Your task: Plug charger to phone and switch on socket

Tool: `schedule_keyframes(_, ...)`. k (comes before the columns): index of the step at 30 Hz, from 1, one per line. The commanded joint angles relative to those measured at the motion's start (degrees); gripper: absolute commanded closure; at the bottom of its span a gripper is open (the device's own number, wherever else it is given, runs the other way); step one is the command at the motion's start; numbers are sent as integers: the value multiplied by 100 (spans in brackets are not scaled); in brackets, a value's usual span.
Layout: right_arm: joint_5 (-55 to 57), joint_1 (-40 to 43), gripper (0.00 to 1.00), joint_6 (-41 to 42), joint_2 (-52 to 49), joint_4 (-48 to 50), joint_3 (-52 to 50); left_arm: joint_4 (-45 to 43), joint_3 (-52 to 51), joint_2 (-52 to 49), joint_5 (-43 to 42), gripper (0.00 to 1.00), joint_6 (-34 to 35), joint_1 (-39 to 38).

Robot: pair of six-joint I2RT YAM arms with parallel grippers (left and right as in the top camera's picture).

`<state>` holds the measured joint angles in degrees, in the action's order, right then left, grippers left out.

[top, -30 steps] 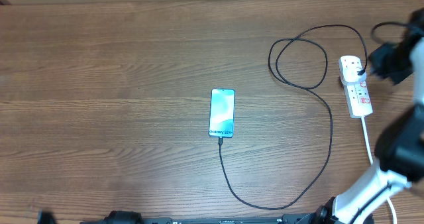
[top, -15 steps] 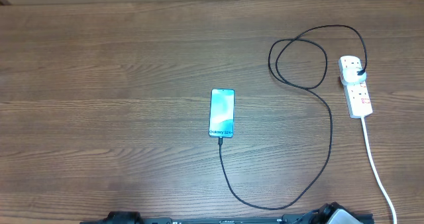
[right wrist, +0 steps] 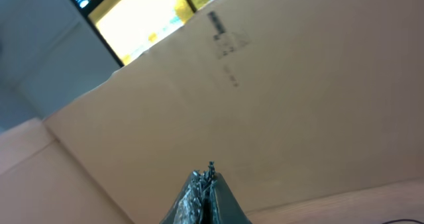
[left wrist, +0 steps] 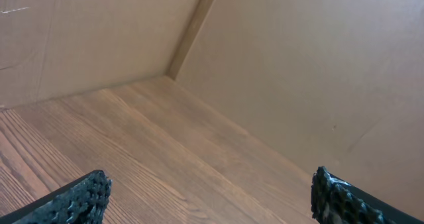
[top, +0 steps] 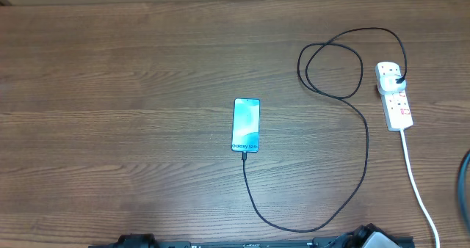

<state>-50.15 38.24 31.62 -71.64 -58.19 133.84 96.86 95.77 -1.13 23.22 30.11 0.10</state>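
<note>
The phone (top: 246, 125) lies flat at the table's middle, its light-blue screen lit. The charger cable (top: 365, 141) runs from the phone's near end, curves right, loops at the back right and ends in a white plug (top: 397, 77) seated in the socket (top: 395, 97), a white strip at the right edge. Neither gripper shows in the overhead view. In the left wrist view my left gripper (left wrist: 212, 196) is open and empty over bare wood. In the right wrist view my right gripper (right wrist: 205, 184) is shut on nothing, pointing up at a cardboard wall.
The socket's white cord (top: 415, 176) runs from the strip toward the near right corner. Brown cardboard walls (left wrist: 311, 65) stand round the wooden table (top: 117, 130). A dark cable curve (top: 463, 186) shows at the right edge.
One second ago the right arm and its gripper were at the socket by the right edge. They have withdrawn out of the overhead view. Phone, cable and socket have not moved.
</note>
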Motion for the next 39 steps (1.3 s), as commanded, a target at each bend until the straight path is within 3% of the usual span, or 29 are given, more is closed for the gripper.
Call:
schedule_keyframes(1,-87,-262,96,-372,358,-20,-66,-9,22,87,74,0,57,22)
schedule_keyframes(10,1174,-1530,96,-837,1773,402,-1436,-129,22,85,81,0,205,42)
schedule_keyframes(18,1152,-1585,96,-918,3091,1541,-2868,-916,-555,85,-179,0,356,42)
schedule_keyframes(25,1156,-1585,96,-929,4044,2181,-3576,-2697,-2330,85,-798,0,330,42)
schedule_keyframes(39,1539,-1585,96,-1283,4503,2201,-3591,-6922,-6763,85,-1381,0,308,42)
